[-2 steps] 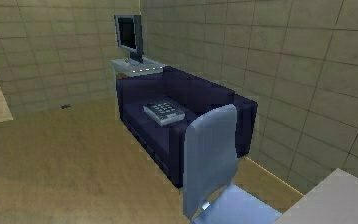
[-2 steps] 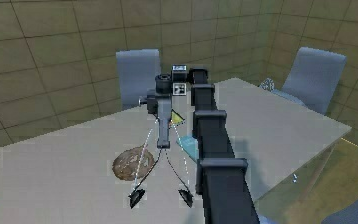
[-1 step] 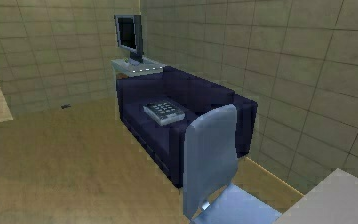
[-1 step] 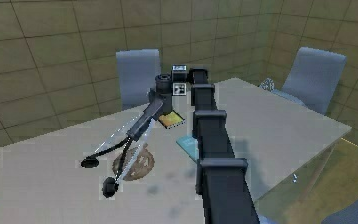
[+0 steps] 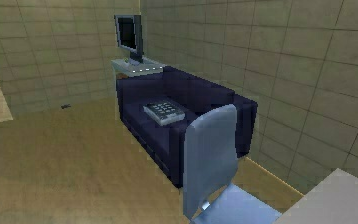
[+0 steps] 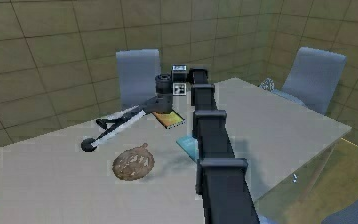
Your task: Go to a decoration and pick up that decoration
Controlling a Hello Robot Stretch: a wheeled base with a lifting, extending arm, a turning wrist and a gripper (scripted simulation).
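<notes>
A round brown lumpy decoration (image 6: 134, 163) lies on the pale table (image 6: 57, 175) in the arm side view. The dark arm (image 6: 215, 150) rises from the bottom edge to its two white marker squares. Left of them the gripper (image 6: 95, 133) slants down over the tabletop, with its thin fingers (image 6: 122, 120) ending a short way up and left of the brown thing. Only bare tabletop lies behind the far end, so the gripper holds nothing.
A yellow-brown flat item (image 6: 170, 120) and a teal scrap (image 6: 190, 148) lie by the arm, and a small object (image 6: 268, 86) sits farther right. Two blue-grey chairs (image 6: 137, 70) (image 6: 312, 75) stand behind the table. Ahead are a dark sofa (image 5: 187, 110), a screen (image 5: 130, 38) and a chair (image 5: 212, 160).
</notes>
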